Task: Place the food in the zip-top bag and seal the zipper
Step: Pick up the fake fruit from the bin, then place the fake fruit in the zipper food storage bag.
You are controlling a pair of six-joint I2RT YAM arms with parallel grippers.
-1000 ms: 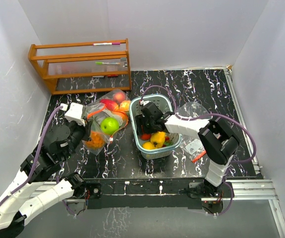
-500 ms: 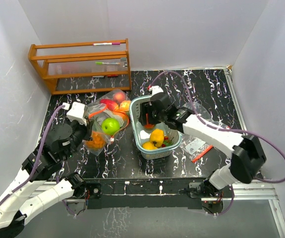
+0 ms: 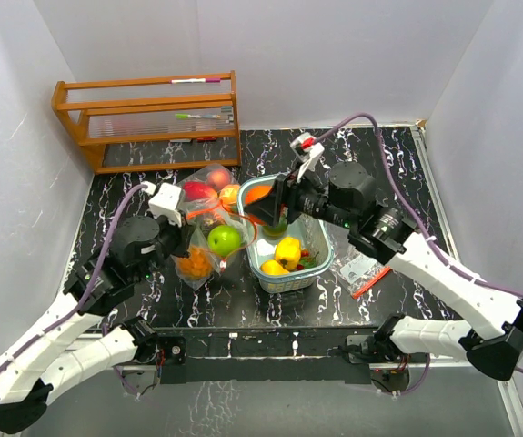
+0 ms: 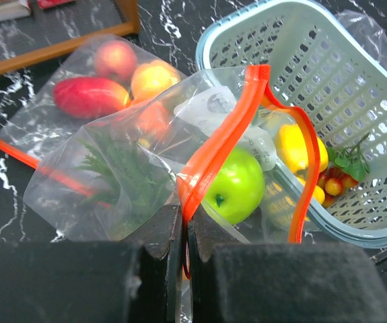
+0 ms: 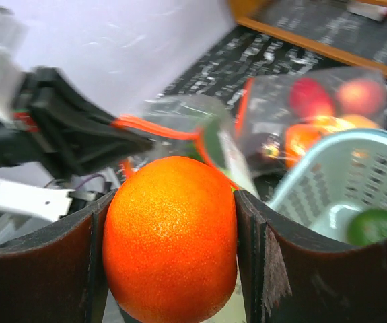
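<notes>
My left gripper [image 3: 191, 242] [image 4: 184, 222] is shut on the orange zipper rim of a clear zip-top bag [image 3: 208, 259] [image 4: 126, 168] and holds its mouth open towards the basket. The bag holds a green apple [image 3: 225, 239] [image 4: 235, 185] and a leafy green piece. My right gripper [image 3: 263, 202] [image 5: 171, 249] is shut on an orange [image 3: 257, 192] [image 5: 171, 239], above the basket's left rim, just right of the bag's mouth. The teal basket [image 3: 284, 279] [image 4: 355, 81] holds a yellow fruit [image 3: 288, 250] [image 4: 294, 145], small red pieces and a green one.
A second clear bag [image 3: 208, 187] [image 4: 89, 97] with red, pink and orange fruit lies behind the held bag. A wooden rack [image 3: 147, 118] stands at the back left. An empty bag with an orange strip [image 3: 363, 271] lies right of the basket. White walls close three sides.
My right gripper rose out of the basket with the orange and turned towards the bag. My left arm shifted the bag a little right, towards the basket.
</notes>
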